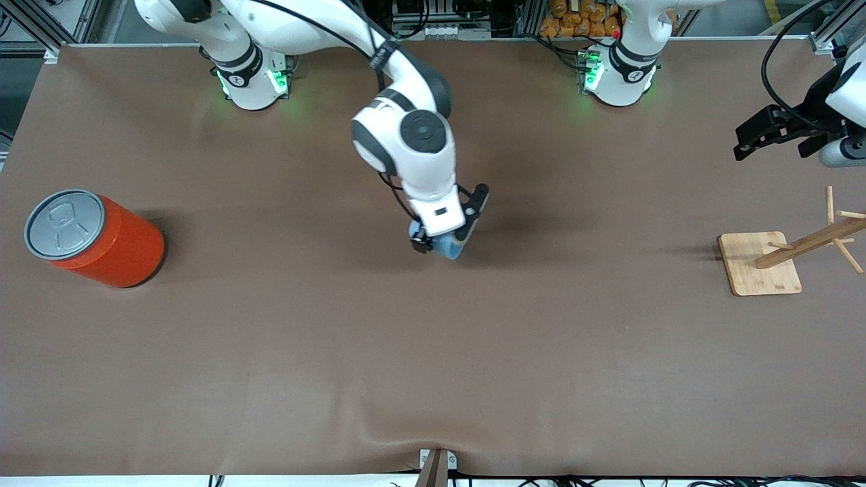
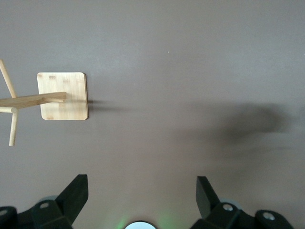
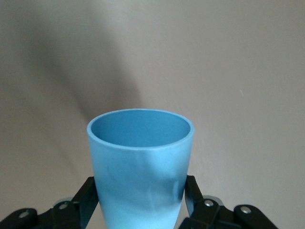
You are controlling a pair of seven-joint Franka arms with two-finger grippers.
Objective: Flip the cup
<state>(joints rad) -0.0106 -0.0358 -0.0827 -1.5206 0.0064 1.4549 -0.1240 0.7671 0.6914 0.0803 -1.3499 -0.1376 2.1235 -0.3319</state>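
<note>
The small light-blue cup (image 1: 448, 247) is held between the fingers of my right gripper (image 1: 443, 242) over the middle of the brown table. In the right wrist view the cup (image 3: 140, 167) fills the space between the two black fingers (image 3: 85, 198), its darker blue mouth tilted toward the wrist camera. The hand hides most of the cup in the front view. My left gripper (image 1: 778, 135) waits open and empty above the table's edge at the left arm's end; its fingers (image 2: 76, 193) stand wide apart over bare table.
A large orange can with a grey lid (image 1: 91, 237) stands at the right arm's end. A wooden rack on a square bamboo base (image 1: 759, 264) stands at the left arm's end, also in the left wrist view (image 2: 63, 95).
</note>
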